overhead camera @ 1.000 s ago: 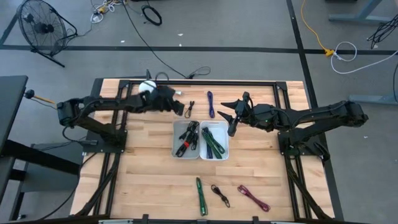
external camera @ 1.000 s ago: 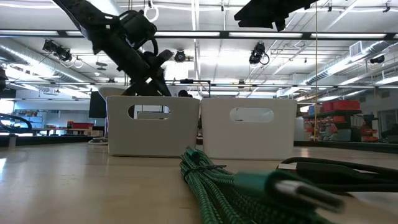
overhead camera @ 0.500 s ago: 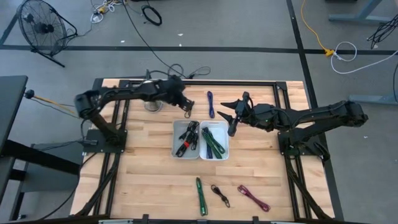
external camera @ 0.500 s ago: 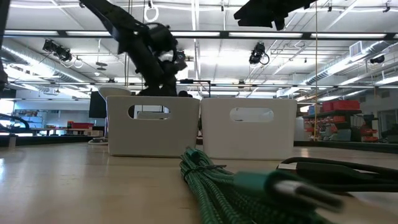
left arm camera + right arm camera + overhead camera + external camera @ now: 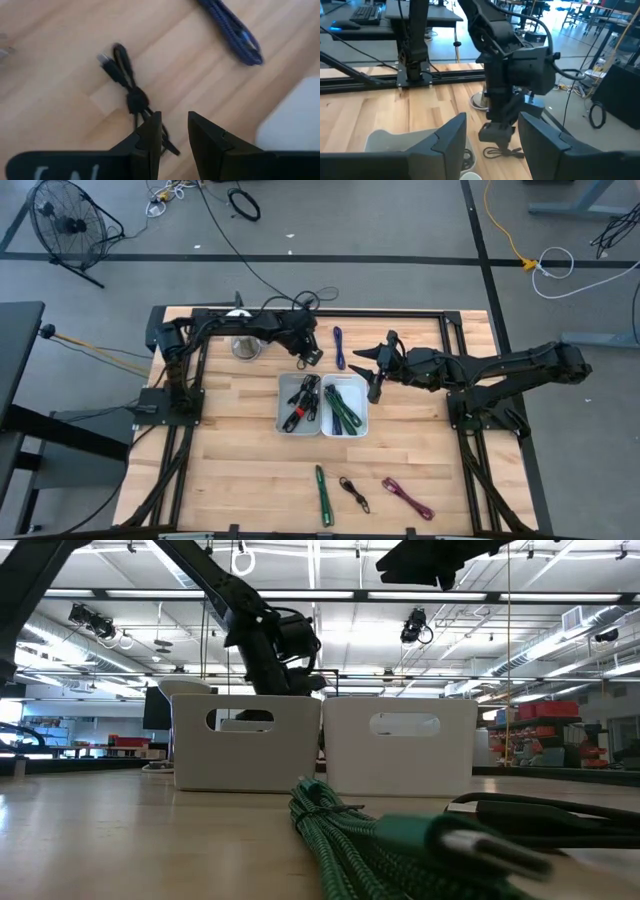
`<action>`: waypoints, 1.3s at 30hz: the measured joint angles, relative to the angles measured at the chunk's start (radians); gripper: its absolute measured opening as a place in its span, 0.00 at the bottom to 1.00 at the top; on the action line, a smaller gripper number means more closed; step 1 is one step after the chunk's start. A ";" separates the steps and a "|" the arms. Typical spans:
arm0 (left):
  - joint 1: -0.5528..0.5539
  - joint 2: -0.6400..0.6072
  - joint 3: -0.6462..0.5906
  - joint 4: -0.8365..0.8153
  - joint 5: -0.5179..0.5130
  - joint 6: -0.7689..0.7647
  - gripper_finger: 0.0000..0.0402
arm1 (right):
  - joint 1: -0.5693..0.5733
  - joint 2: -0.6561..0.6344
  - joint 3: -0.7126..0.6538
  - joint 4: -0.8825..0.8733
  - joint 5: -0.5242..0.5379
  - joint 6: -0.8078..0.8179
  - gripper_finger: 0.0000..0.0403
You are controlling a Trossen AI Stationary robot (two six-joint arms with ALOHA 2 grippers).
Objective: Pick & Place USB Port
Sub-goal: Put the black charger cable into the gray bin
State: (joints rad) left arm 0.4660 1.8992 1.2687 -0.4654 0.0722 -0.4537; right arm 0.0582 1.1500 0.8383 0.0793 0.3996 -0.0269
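Note:
A small black bundled USB cable (image 5: 131, 92) lies flat on the wood near the far edge, just beyond the left white bin (image 5: 299, 404). My left gripper (image 5: 309, 356) hangs over it, fingers pointing down with a narrow gap (image 5: 174, 117); the cable's tail runs beside one fingertip. The right wrist view shows the cable (image 5: 501, 151) below that gripper. My right gripper (image 5: 370, 370) waits open above the table, beyond the right bin (image 5: 345, 406).
A blue cable (image 5: 339, 346) lies to the right of the black one. Both bins hold cables. A green cable (image 5: 321, 495), a black cable (image 5: 352, 493) and a magenta cable (image 5: 407, 498) lie near the near edge. A round metal object (image 5: 245, 346) sits far left.
My left arm has moved slightly to the right and down, and now stands over the black cable behind the left bin. The right arm has kept still.

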 joint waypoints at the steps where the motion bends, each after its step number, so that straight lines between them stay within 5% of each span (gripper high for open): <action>1: 0.000 0.003 0.011 -0.008 -0.011 0.005 0.25 | 0.000 0.000 0.000 -0.002 0.000 0.000 0.45; 8: 0.002 0.003 0.029 -0.053 -0.049 0.021 0.27 | 0.000 0.000 0.000 -0.026 0.001 0.000 0.45; 21: -0.010 0.019 0.027 -0.084 -0.077 -0.013 0.46 | 0.000 0.000 0.000 -0.038 0.000 0.000 0.45; 35: -0.025 0.109 0.028 -0.039 -0.099 -0.036 0.46 | 0.000 0.000 0.000 -0.046 -0.020 0.012 0.45; 39: -0.024 0.121 0.030 -0.041 -0.090 -0.056 0.38 | 0.000 0.000 0.000 -0.046 -0.025 0.013 0.45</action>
State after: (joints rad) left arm 0.4419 2.0205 1.2985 -0.5065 -0.0177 -0.5093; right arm 0.0586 1.1500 0.8383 0.0334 0.3744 -0.0143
